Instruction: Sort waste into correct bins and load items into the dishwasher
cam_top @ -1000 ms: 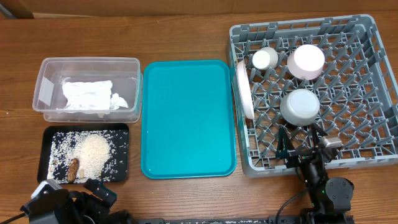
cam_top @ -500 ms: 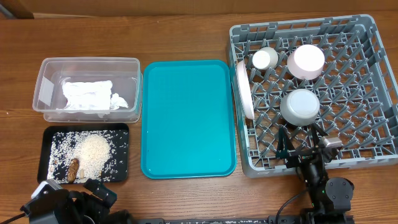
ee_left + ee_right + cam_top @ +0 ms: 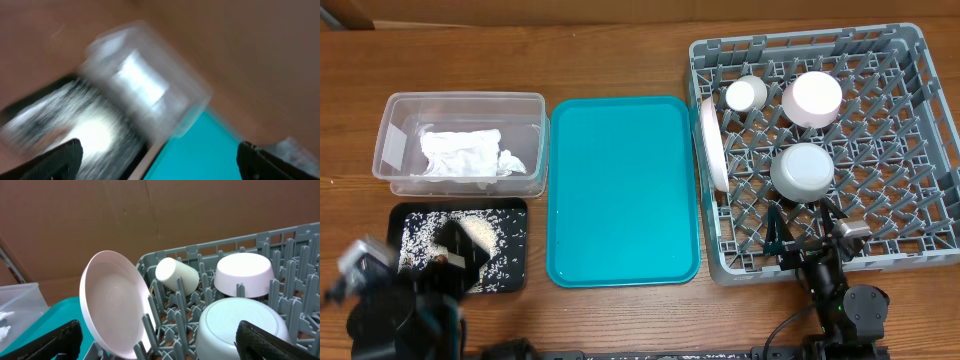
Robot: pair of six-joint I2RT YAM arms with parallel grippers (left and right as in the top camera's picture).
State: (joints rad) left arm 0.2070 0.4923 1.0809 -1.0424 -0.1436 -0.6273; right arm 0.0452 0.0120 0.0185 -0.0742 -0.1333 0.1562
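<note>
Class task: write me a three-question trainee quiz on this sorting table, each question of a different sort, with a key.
1. True or false: the plate stands on edge in the dish rack.
2. What lies in the black tray? A) loose rice B) a spoon C) a folded cloth
3. How many bowls sit upside down in the rack?

Key: 1 true. 2 A. 3 two: the pink bowl and the grey-blue bowl.
</note>
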